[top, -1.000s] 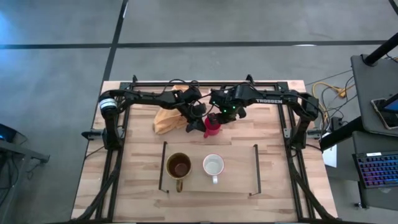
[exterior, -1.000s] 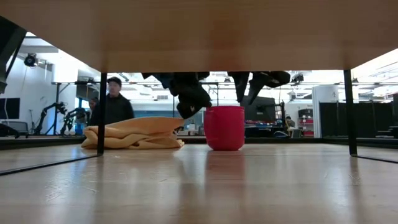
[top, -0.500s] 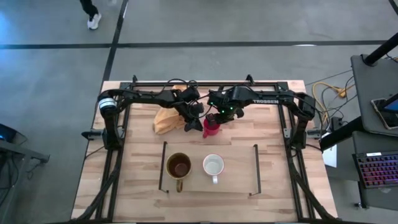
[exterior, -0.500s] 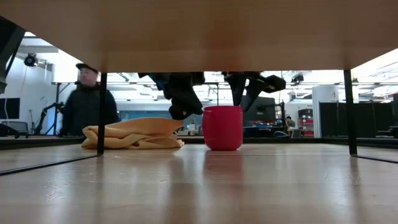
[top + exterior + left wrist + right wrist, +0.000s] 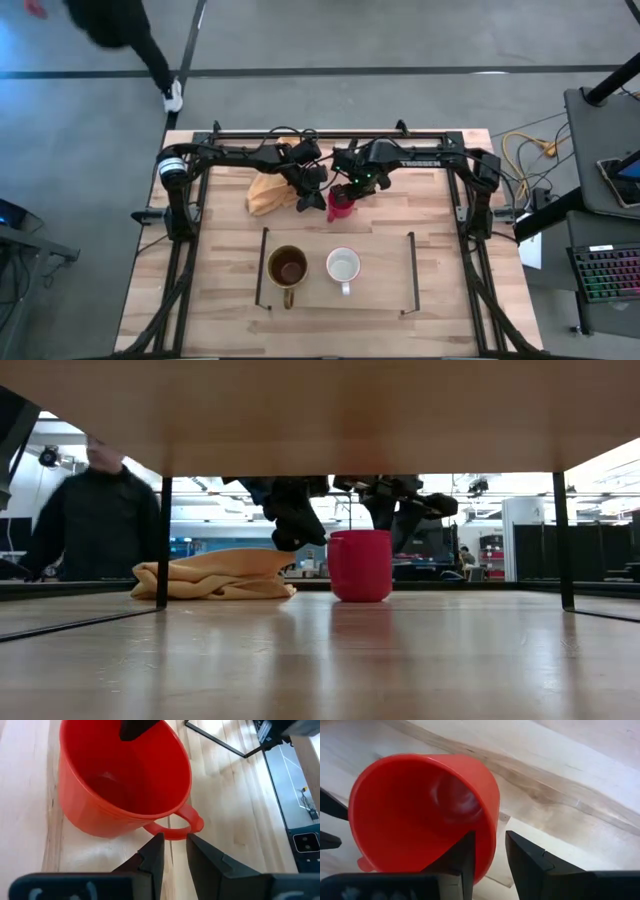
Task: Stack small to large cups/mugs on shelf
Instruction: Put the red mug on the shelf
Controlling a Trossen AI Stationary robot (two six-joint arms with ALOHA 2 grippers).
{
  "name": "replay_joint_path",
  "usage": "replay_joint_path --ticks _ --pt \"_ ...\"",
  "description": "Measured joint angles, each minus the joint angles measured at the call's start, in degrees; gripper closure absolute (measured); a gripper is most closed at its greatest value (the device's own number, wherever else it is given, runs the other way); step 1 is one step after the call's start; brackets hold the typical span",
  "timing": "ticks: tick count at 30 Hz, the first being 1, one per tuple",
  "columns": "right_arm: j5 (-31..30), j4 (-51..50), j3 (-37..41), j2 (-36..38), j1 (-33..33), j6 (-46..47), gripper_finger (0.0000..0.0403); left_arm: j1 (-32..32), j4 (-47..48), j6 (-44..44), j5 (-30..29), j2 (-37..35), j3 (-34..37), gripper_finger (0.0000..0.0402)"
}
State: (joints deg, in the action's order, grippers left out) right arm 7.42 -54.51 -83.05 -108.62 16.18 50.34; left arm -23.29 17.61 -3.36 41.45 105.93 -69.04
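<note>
The small red mug (image 5: 340, 205) stands upright on the tabletop beyond the shelf (image 5: 380, 282) and shows in the low view (image 5: 360, 565). The olive-brown mug (image 5: 287, 268) and the white mug (image 5: 343, 266) stand side by side on the shelf. My left gripper (image 5: 175, 840) is at the red mug's left side, its fingers a narrow gap apart just at the handle (image 5: 181, 826). My right gripper (image 5: 490, 842) is open over the rim, with one finger inside the mug and one outside. My left gripper comes slanting down from the table's left, its fingertips (image 5: 158, 840) right at the outer arc of the handle (image 5: 172, 834); I cannot tell whether they touch it. My right gripper comes from above, astride the mug's wall (image 5: 487, 837) on its right side. A strip of table shows between the wall and the outer finger (image 5: 520, 855); whether the inner finger touches, I cannot tell.
A crumpled yellow cloth (image 5: 266, 195) lies on the table left of the red mug, beside my left gripper. Thin black rails (image 5: 262, 268) (image 5: 411, 272) stand at the shelf's short ends. A person (image 5: 95, 520) walks past beyond the table's far edge.
My right gripper has moved down a little at the red mug's rim. The mug has stayed in place. A person has walked along beyond the far edge.
</note>
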Motion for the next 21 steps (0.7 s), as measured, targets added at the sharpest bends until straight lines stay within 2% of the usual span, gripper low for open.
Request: replay_joint_path --ticks 6,15,21 --pt "0.0 0.1 0.0 -0.1 0.3 -0.9 0.0313 0.0 0.0 0.0 0.0 0.0 0.0 0.0334" --pt "-2.8 -0.1 0.0 -0.2 0.4 -2.7 0.0386 0.0 0.2 -0.1 0.0 0.0 0.2 0.0334" --pt "-1.8 -0.3 0.0 0.2 0.8 -4.5 0.0393 0.0 1.0 -0.1 0.0 0.0 0.6 0.0334"
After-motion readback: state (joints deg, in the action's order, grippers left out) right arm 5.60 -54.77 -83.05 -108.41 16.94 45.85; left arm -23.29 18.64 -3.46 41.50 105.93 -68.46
